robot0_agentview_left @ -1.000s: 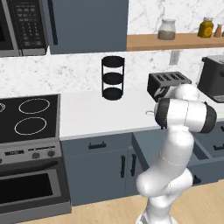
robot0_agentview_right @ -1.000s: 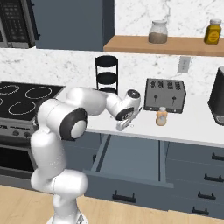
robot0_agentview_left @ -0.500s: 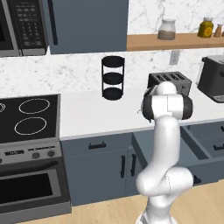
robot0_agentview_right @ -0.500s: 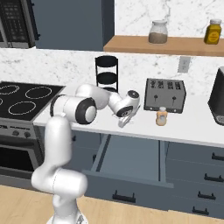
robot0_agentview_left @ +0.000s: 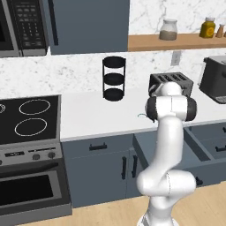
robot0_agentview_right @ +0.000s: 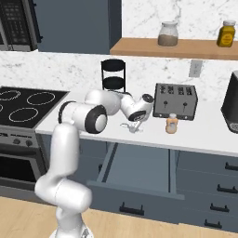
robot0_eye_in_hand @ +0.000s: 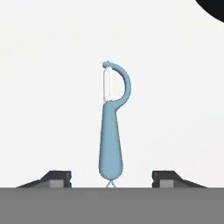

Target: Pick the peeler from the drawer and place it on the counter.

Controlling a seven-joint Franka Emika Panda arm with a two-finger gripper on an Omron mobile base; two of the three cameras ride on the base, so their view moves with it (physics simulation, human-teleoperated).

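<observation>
Seen from the hand camera: gripper (robot0_eye_in_hand: 112,177) spread wide, its two dark fingertips (robot0_eye_in_hand: 56,178) well apart and pinching nothing, with the peeler (robot0_eye_in_hand: 112,127) lying flat on the plain white counter (robot0_eye_in_hand: 52,87) between and just ahead of them, touching neither. Slender teal handle swelling to a rounded butt nearest the hand, tapering away to a wiry curved hook that frames a pale blade. At the far upper right corner of that view, a black curved edge, too cropped to name. From the right base camera: gripper (robot0_agentview_right: 133,126) low over the counter (robot0_agentview_right: 204,135), peeler (robot0_agentview_right: 126,125) no more than a thin pale sliver under it; below and nearer than the hand, the slate-blue drawer (robot0_agentview_right: 139,167) pulled out, flat front with a black bar handle. Beyond the hand, a small tan shaker (robot0_agentview_right: 172,124), a boxy dark toaster (robot0_agentview_right: 175,100) with four slots, and a black three-tier round rack (robot0_agentview_right: 113,74). From the left base camera: the arm hides the gripper, and a faint wiry trace of the peeler (robot0_agentview_left: 142,116) shows beside the elbow. Farthest off, jars on a wooden shelf (robot0_agentview_right: 176,46), labels too small to read.
</observation>
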